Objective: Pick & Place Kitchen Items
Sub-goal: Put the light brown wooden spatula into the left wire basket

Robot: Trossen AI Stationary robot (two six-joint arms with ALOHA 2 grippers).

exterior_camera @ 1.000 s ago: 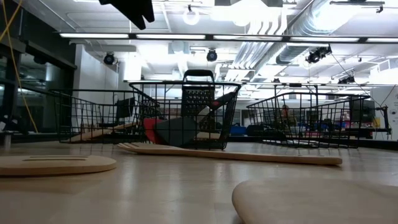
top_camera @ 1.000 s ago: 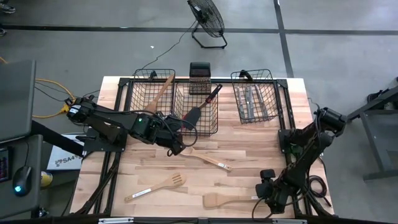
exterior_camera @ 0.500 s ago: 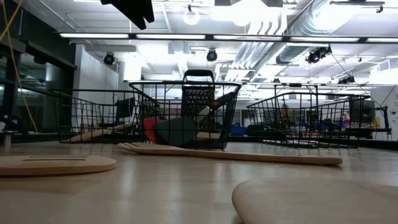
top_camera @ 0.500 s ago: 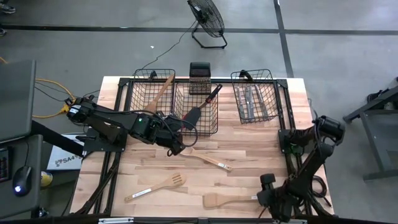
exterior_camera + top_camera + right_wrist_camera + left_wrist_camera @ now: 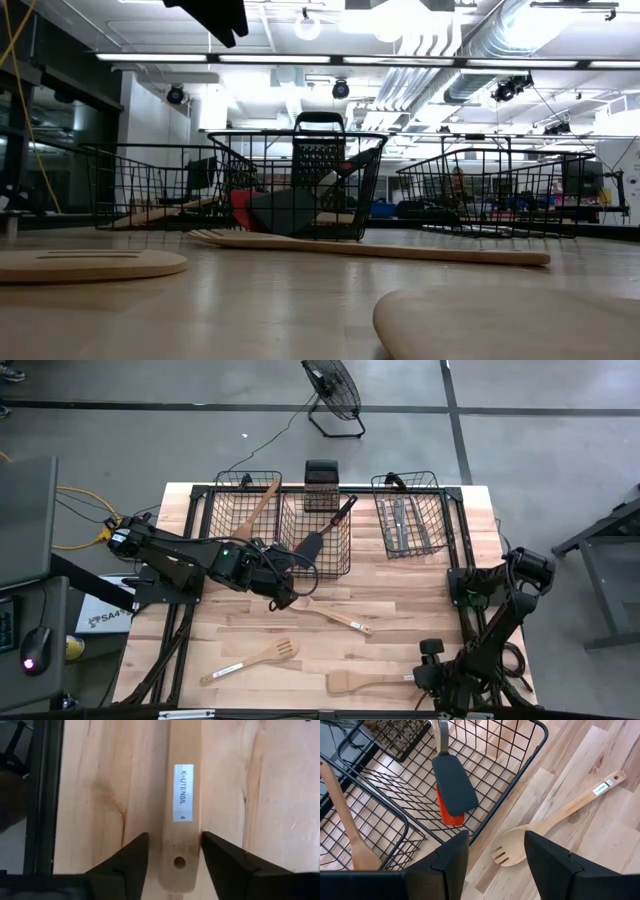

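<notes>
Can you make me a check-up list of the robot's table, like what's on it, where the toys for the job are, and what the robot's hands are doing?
Surface: pale wooden table, three black wire baskets along the far edge.
Job's things: slotted wooden spoon, slotted spatula and flat wooden spatula lie loose; black spatula over a red one in the middle basket; wooden spoon in the left basket; silver cutlery in the right basket.
Clutter: black grater in the back of the middle basket.
Grippers: left gripper open above the slotted wooden spoon; right gripper straddles the flat wooden spatula's handle, not yet gripping.
Cables: yellow cable beside the table.
Surroundings: floor fan.
</notes>
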